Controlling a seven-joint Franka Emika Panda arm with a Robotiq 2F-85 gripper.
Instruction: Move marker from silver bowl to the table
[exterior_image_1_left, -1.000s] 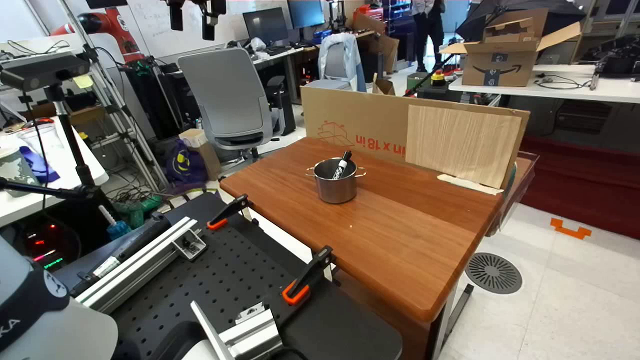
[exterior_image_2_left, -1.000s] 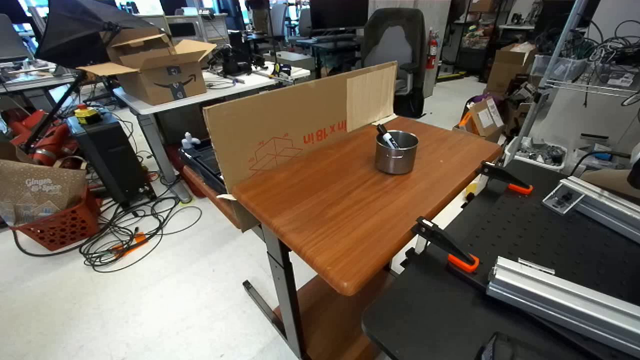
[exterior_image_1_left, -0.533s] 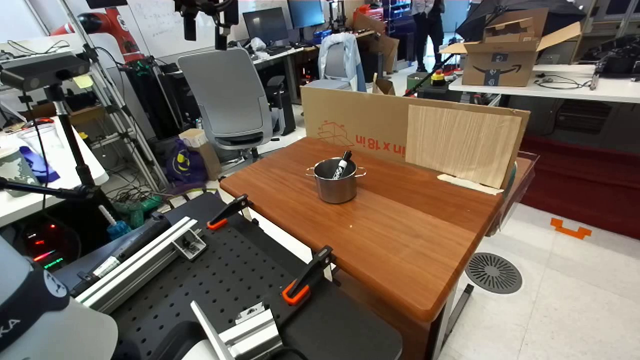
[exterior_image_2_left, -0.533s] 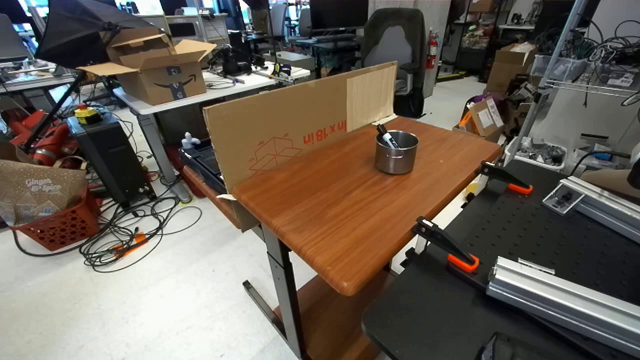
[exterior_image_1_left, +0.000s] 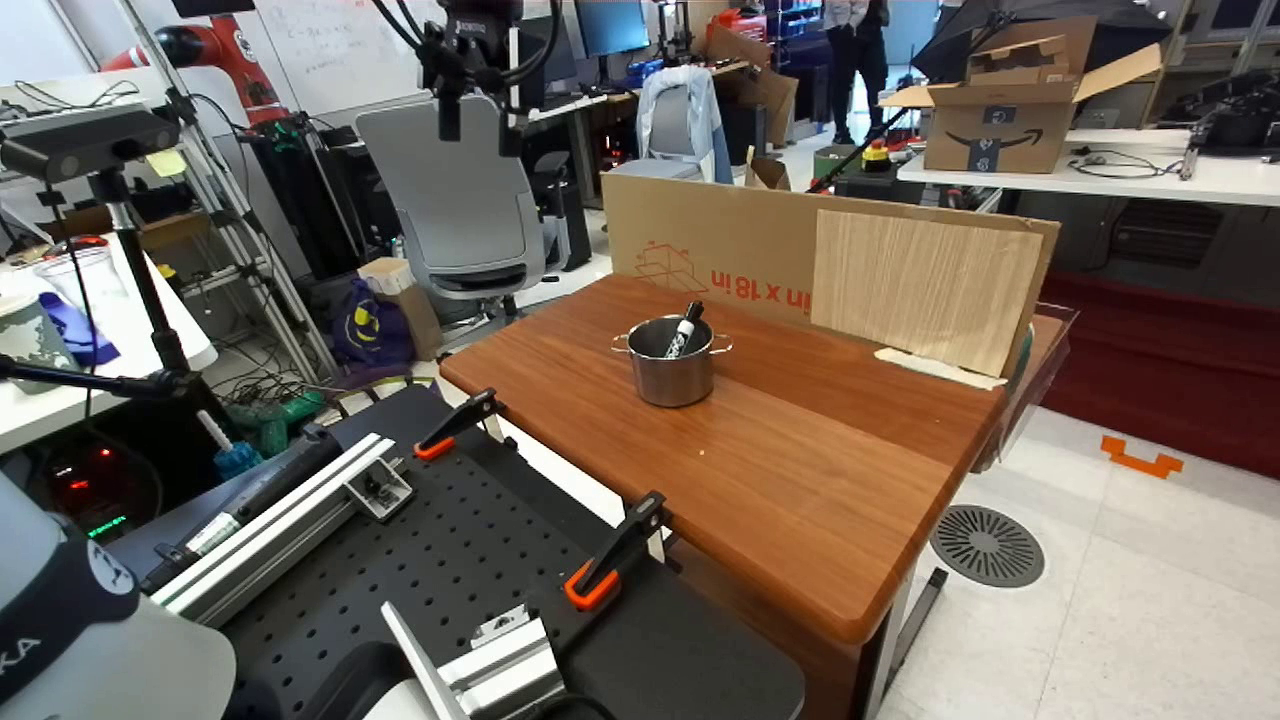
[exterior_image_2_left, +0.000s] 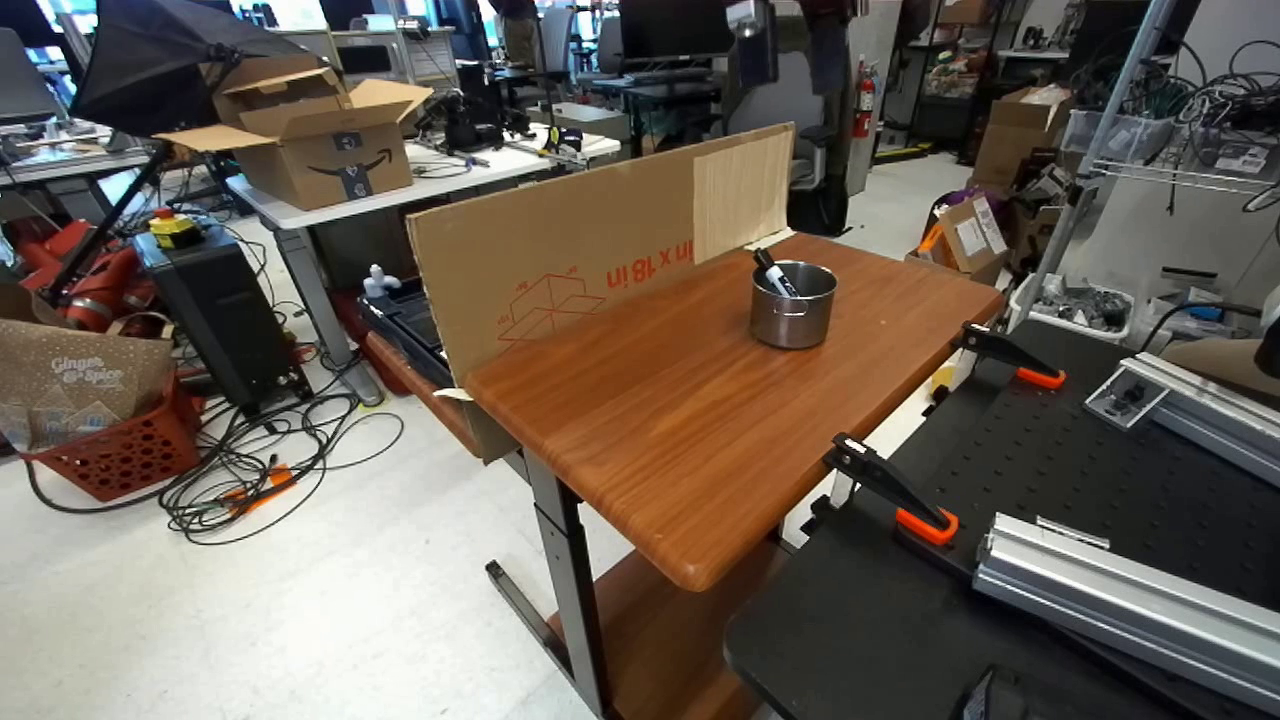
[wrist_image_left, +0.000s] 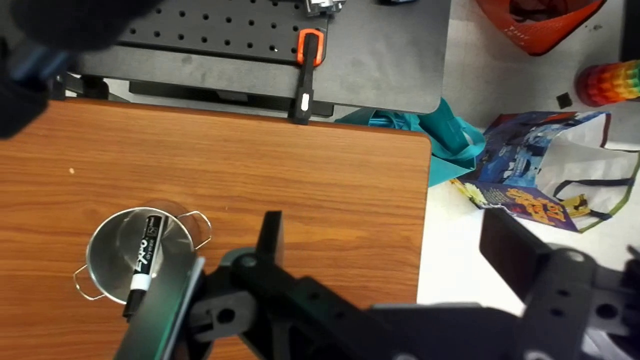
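Wrist view: the marker leans inside the silver bowl, its lettered black barrel down in the bowl and its black cap poking out over the rim, a white band between the two. In both exterior views the cap end points up. The bowl stands upright on the table, with two thin wire handles on opposite sides; in the wrist view a blurred foreground part hides some of its rim.

The gripper hangs in the air, higher than the bowl and well apart from it, in front of a gray chair in an exterior view. Its two fingers stand wide apart, with tabletop and pale floor visible between them in the wrist view.

Along one long edge of the table a sheet of cardboard stands upright, with a pale wood panel against it. Along the opposite edge, two clamps with orange ends reach over from a black bench, where a metal bar lies. On the floor past the table's end, the wrist view shows a teal bag beside a printed shopping bag.
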